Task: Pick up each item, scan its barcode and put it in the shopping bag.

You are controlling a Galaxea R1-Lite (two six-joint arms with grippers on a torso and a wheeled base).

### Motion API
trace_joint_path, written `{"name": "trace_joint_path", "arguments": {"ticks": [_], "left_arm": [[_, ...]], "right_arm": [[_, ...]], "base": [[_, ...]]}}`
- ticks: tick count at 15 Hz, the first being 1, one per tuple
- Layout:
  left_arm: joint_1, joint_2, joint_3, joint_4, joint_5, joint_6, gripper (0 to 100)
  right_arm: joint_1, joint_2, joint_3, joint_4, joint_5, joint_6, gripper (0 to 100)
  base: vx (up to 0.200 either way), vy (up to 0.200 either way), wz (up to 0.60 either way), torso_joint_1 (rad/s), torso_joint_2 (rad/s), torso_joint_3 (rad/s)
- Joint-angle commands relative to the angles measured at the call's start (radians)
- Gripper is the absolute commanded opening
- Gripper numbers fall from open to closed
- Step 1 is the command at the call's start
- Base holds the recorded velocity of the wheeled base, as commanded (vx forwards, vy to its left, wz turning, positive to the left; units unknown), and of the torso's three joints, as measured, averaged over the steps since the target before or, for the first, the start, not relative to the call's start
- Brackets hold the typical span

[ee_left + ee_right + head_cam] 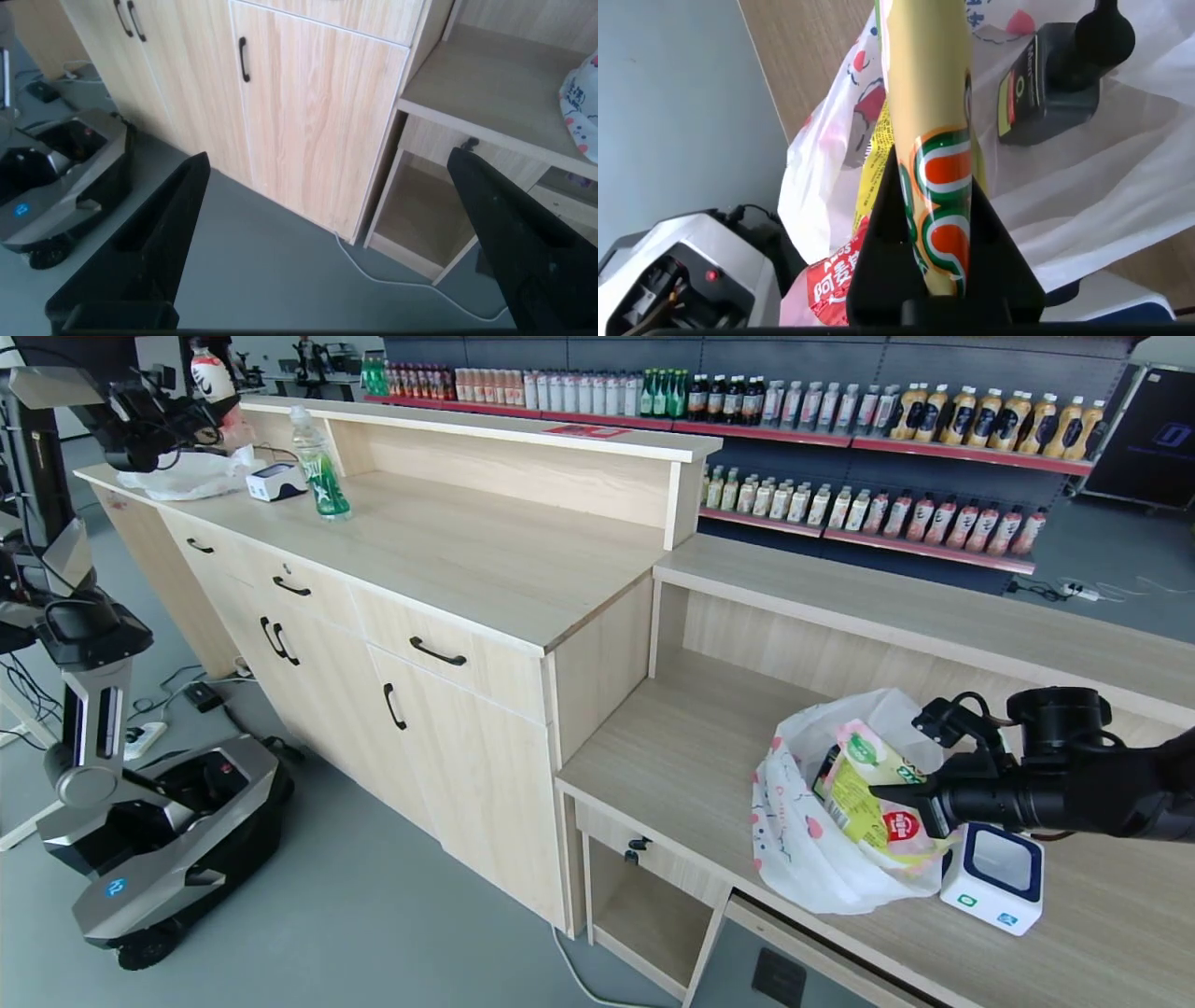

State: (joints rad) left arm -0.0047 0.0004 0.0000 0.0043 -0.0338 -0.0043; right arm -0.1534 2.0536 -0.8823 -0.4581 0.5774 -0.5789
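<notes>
Checkout station as I see it from the operator's seat. My right gripper [910, 800] is clamped on a yellow-green snack packet [864, 793], one finger on each flat face. It holds the packet in the open mouth of the white shopping bag [803, 859]. The packet's far end is tilted down into the bag. Its red-marked corner is nearest the gripper.

The bag sits on the lower counter [672, 747], slumped open. A dark container [1046, 89] lies inside it, beyond the packet. The white scanner [994, 877], with its blue-framed window facing up, stands just beside the bag, under my right arm.

My left gripper [327, 163] hangs with its fingers wide apart and nothing between them. It is over the grey floor [280, 252], in front of a cabinet door [308, 103], and well apart from the bag.

On the taller counter [467, 551] to the left stands a green bottle [322, 476], upright. Shelves of bottled drinks [840, 411] line the back wall.
</notes>
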Motion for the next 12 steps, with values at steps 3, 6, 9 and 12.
{"name": "trace_joint_path", "arguments": {"ticks": [3,6,9,12], "left_arm": [[0.002,0.001,0.0,0.0,0.0,0.0,100],[0.0,0.001,0.0,0.0,0.0,0.0,100],[0.0,0.001,0.0,0.0,0.0,0.0,100],[0.0,0.001,0.0,0.0,0.0,0.0,100]], "right_arm": [[0.0,0.088,-0.052,-0.007,0.001,0.004,0],[-0.002,0.137,-0.072,-0.031,0.001,0.007,0],[-0.002,0.175,-0.101,-0.048,0.002,0.008,0],[-0.002,0.206,-0.122,-0.05,0.025,0.008,0]], "base": [[0.0,0.0,0.0,0.0,0.0,0.0],[0.0,0.0,0.0,0.0,0.0,0.0],[0.0,0.0,0.0,0.0,0.0,0.0],[0.0,0.0,0.0,0.0,0.0,0.0]]}}
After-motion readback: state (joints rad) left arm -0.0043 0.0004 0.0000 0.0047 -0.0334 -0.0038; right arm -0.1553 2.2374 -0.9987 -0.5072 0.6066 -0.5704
